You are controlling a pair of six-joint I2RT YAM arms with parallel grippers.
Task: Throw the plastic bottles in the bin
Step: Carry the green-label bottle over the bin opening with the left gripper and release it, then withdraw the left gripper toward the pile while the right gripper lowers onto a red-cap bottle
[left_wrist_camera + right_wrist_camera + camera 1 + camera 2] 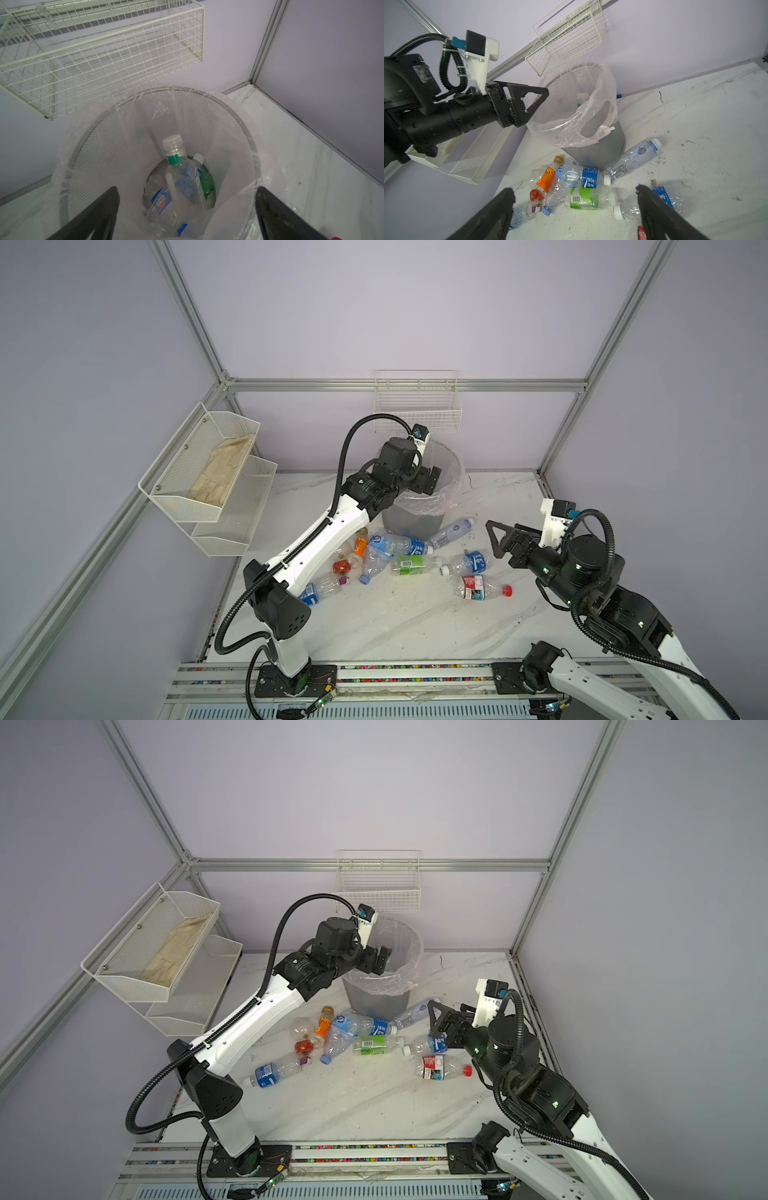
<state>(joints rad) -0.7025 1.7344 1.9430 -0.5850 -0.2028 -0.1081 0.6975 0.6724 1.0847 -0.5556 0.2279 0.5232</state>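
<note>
In both top views the tall round grey mesh bin (pixel 415 522), lined with clear plastic, stands at the back of the white marbled surface (pixel 415 626). The left gripper (pixel 430 483) hangs over the bin's mouth. The right gripper (pixel 500 539) hovers to the bin's right. The small clear plastic bottles (pixel 411 565) lie heaped just in front of the bin, several touching. A red-labelled, red-capped bottle (pixel 482 588) lies beside a blue-labelled one, farther out from the bin.

In the left wrist view the left gripper is spread wide with nothing between its fingers. Several more bottles (pixel 178 187) rest at the bottom of the bin. A white wire basket (pixel 104 52) on the wall just above the bin limits room to lift there.

In the right wrist view the right gripper is also spread and empty, above the heap. The bottles look empty and some are crushed, so I judge them light, thin-walled, springy and slick. A grip across the labelled mid-body should hold best. The outlying bottles have open surface around them, while the heaped ones overlap. The slack liner at the bin's rim could snag a finger.
</note>
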